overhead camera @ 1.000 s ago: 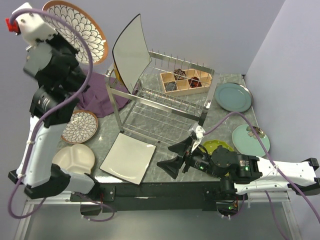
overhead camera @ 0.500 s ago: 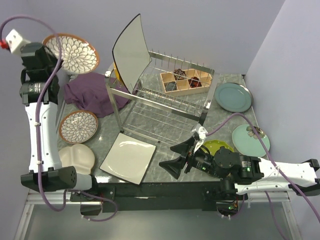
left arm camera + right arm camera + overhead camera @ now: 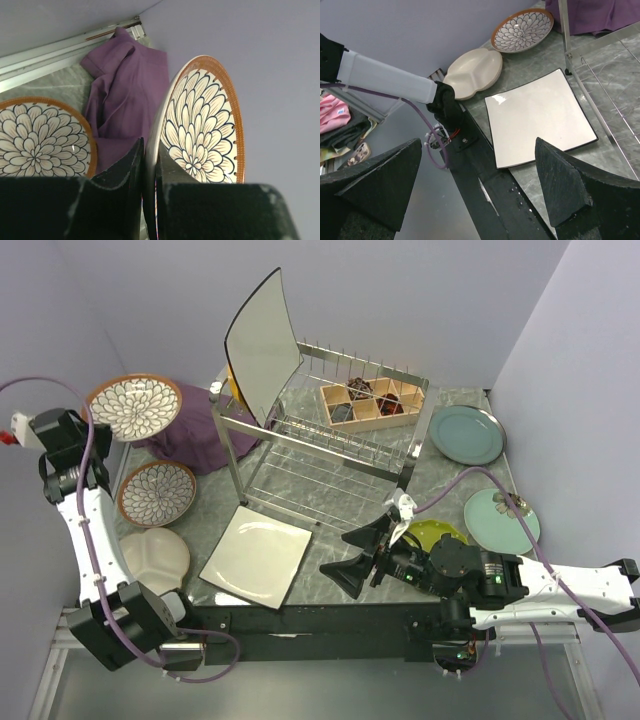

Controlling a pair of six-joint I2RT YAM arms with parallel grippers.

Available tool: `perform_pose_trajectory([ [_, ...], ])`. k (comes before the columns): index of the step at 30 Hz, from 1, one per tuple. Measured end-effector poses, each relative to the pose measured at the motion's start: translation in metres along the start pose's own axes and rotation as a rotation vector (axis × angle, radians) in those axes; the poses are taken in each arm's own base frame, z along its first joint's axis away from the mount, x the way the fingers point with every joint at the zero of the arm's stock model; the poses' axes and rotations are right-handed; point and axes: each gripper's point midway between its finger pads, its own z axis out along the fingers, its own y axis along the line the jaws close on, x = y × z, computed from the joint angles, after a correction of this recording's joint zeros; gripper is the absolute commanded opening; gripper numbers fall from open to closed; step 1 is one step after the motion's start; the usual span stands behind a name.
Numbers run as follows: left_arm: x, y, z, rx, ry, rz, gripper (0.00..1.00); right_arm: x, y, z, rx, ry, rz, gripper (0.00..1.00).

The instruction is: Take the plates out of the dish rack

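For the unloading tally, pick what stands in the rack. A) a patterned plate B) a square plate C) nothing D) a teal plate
B: the square plate stands upright in the rack; the teal plate lies flat outside it, and the left end effector grips a patterned plate.

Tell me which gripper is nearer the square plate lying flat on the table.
Right. The right gripper hovers open beside the right edge of the flat square plate. The left gripper is at the far left, beyond the other dishes, shut on a patterned plate.
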Motion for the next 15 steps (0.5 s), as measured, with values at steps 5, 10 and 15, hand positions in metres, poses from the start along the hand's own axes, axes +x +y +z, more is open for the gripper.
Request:
perform_pose_trajectory([
  [5,0.013,0.024,0.002,-0.014,0.002,-0.026,0.01,0.0,-0.001,-0.002,-0.003,-0.005,-0.001,1.0],
  [10,0.03,0.055,0.005,-0.053,0.024,-0.037,0.01,-0.001,-0.002,-0.006,-0.008,-0.016,0.001,1.0],
  [15,0.045,0.088,0.008,-0.114,0.039,-0.05,0.01,-0.005,-0.003,-0.009,-0.011,-0.029,0.003,1.0],
])
